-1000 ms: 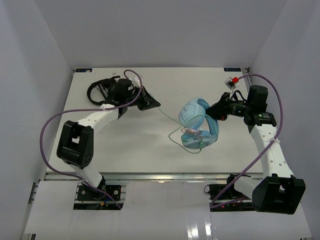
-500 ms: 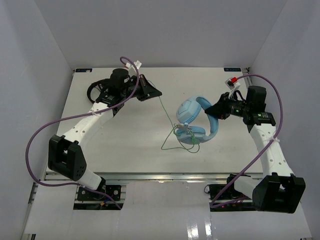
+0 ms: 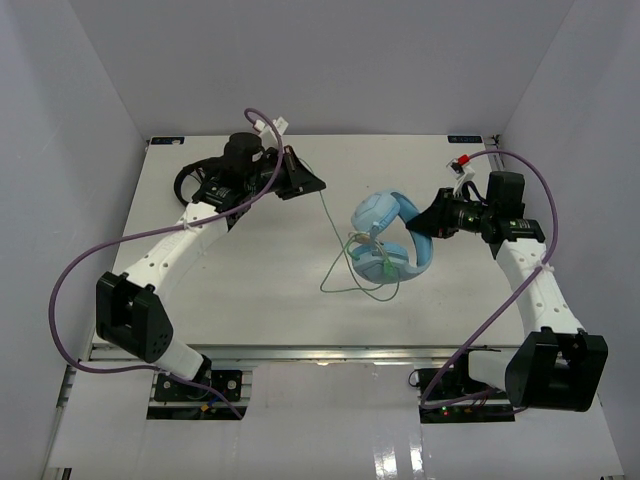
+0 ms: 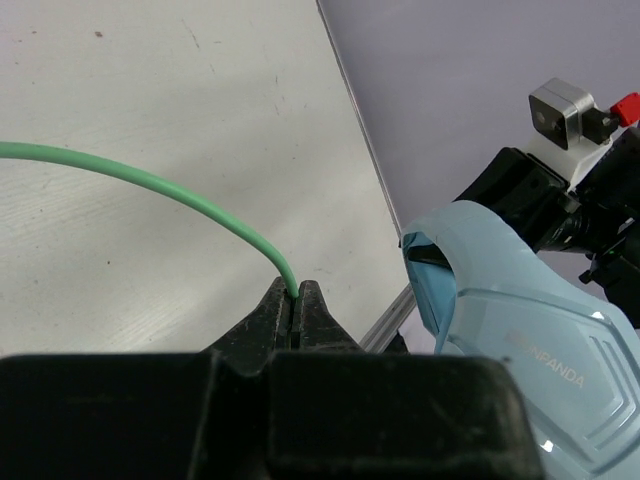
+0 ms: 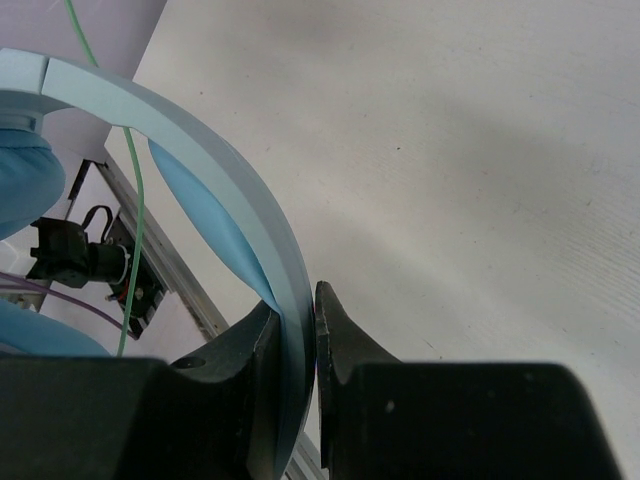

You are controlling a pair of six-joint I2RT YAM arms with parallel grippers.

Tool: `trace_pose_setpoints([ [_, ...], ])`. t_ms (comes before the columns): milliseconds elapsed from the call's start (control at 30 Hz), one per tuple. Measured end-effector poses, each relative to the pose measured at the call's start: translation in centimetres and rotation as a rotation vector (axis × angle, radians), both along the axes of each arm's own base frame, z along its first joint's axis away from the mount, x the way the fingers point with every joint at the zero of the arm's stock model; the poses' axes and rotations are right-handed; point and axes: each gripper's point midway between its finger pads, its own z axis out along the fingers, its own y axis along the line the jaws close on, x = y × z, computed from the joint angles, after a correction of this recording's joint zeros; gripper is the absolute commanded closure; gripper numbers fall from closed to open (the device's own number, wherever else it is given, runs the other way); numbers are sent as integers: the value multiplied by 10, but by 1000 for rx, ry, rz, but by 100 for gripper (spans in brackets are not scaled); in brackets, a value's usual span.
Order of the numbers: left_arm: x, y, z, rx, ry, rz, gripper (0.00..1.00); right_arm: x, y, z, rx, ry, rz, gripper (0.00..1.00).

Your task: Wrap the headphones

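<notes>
The light blue headphones point(image 3: 385, 235) hang above the middle of the table, ear cups toward the left. My right gripper point(image 3: 422, 222) is shut on their headband point(image 5: 230, 200), which passes between its jaws in the right wrist view. A thin pale green cable point(image 3: 335, 225) runs from the ear cups up and left to my left gripper point(image 3: 318, 185), which is shut on it; the cable point(image 4: 170, 185) enters the closed jaw tips in the left wrist view. More cable loops loosely below the cups point(image 3: 350, 285). An ear cup point(image 4: 530, 340) shows at the right of the left wrist view.
Black headphones point(image 3: 200, 182) lie at the table's back left, under my left arm. A small white block with a red part point(image 3: 462, 165) sits on my right arm. White walls close in the table on three sides.
The left arm has risen, pulling the cable taut. The right gripper has shifted slightly left with the headphones, turning them.
</notes>
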Motion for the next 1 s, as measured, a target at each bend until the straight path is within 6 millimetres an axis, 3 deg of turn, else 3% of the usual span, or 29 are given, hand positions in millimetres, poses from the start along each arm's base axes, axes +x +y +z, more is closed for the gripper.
trace_pose_setpoints([
  [133, -11, -8, -18, 40, 15, -22, 100, 2, 1, -6, 18, 58, -11, 92],
  [400, -42, -6, -88, 152, 130, -22, 100, 8, -3, -19, 43, 156, -52, 92],
  [500, -47, 7, -87, 161, 110, 20, 100, 13, -9, -23, 43, 173, -77, 92],
  [700, -66, 26, -46, 92, -43, 57, 100, 19, -17, -30, 23, 183, -118, 92],
  [767, -72, 27, -43, 70, -67, 47, 100, 20, -18, -31, 18, 185, -125, 92],
  [1000, -99, 0, -94, 118, 14, -49, 100, 23, -20, -35, 2, 188, -144, 92],
])
